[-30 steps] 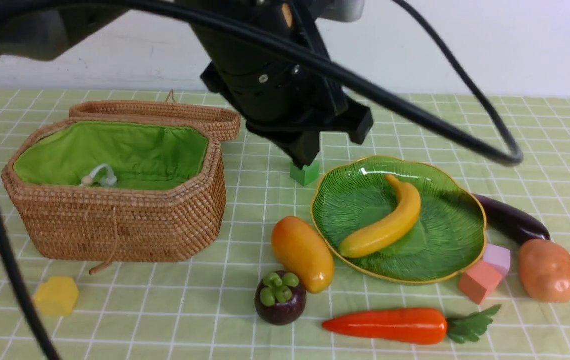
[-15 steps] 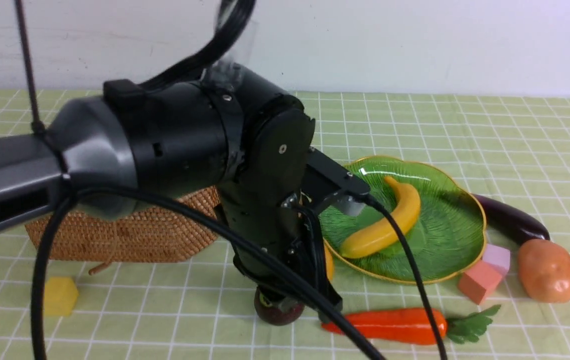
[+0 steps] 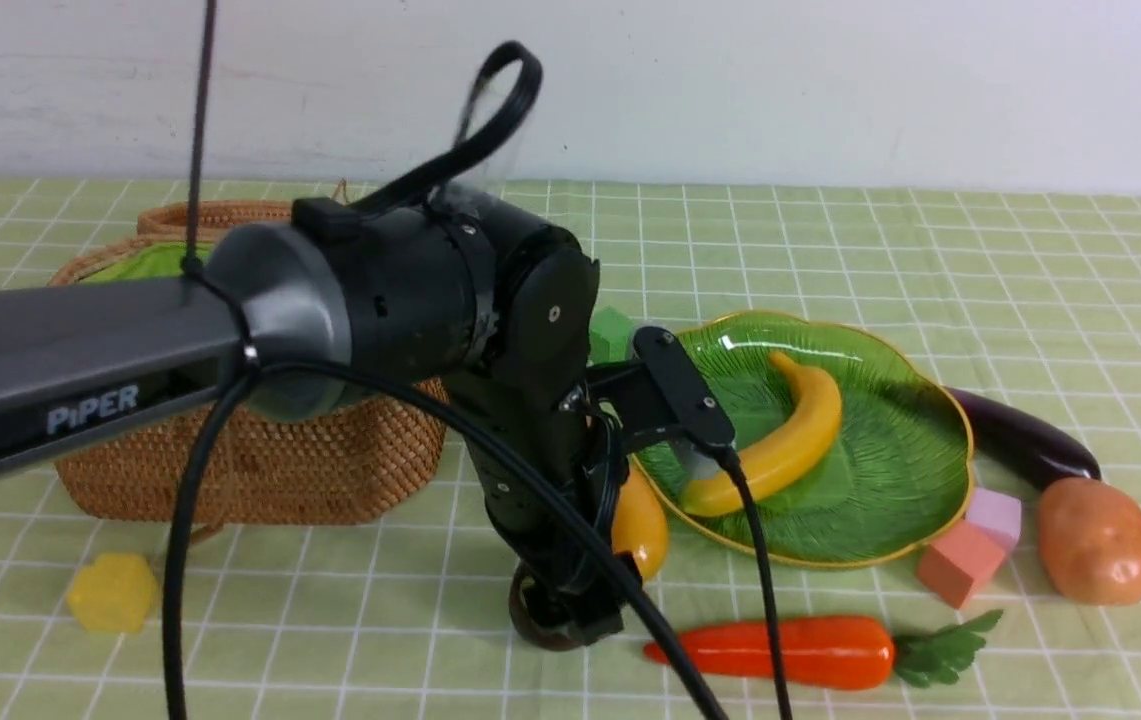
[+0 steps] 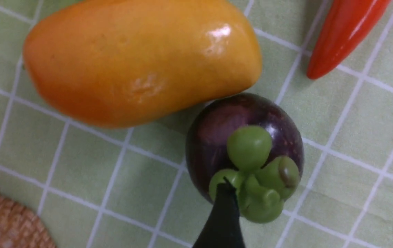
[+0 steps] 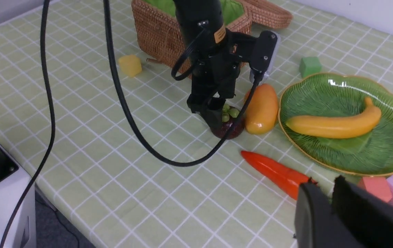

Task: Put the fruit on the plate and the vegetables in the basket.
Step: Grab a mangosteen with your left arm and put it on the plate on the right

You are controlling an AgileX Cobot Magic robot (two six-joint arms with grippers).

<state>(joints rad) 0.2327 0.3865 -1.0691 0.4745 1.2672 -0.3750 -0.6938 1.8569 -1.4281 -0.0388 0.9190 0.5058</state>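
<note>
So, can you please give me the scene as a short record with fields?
plate: holds banana only
fruit on table: mango, mangosteen
vegetables on table: carrot, potato, eggplant
basket: lid open, inside mostly hidden
left fingers: open, down at mangosteen, not closed on it
right fingers: close together, nothing between

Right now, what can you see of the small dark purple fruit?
The mangosteen is a round, glossy, dark purple, plastic-looking toy with a lobed green cap facing up. It sits on the checked tablecloth, close beside the mango. The left gripper holds its jaws open over it; one jaw tip overlaps the cap, contact unclear.
</note>
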